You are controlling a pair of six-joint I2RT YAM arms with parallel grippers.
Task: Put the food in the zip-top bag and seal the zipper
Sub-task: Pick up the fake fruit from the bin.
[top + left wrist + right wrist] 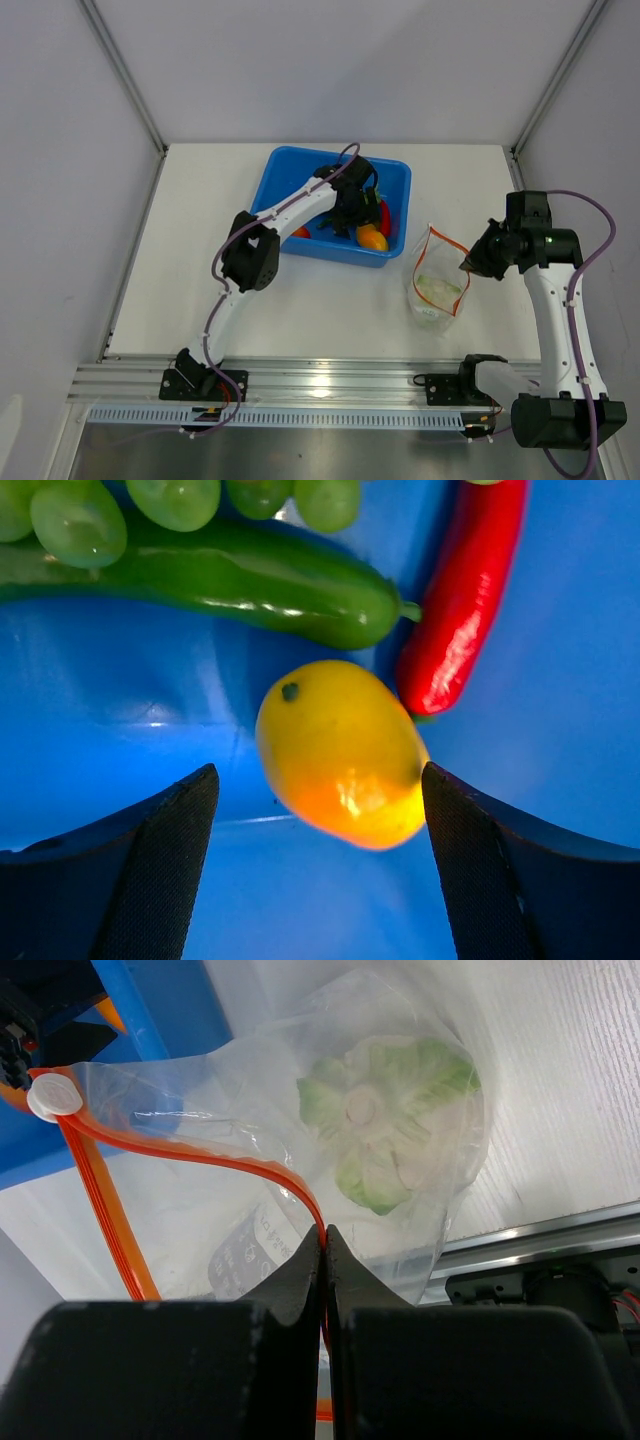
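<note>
- Upper centre: the blue tub point(285, 180) holds the food point(371, 238).
- Right of it, we see the limp zip-top bag point(437, 285), the right gripper point(325, 1240) pinched tight on its zipper point(215, 1157).
- Left gripper point(318, 780) gapes around the yellow-orange fruit point(340, 750), which looks smooth and likely slippery; grip its middle.

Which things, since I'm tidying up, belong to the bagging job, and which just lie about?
Job: zip-top bag, zipper, cauliflower, yellow-orange fruit, cucumber, red chili, grapes.
Lying about: blue tub, metal rail.
</note>
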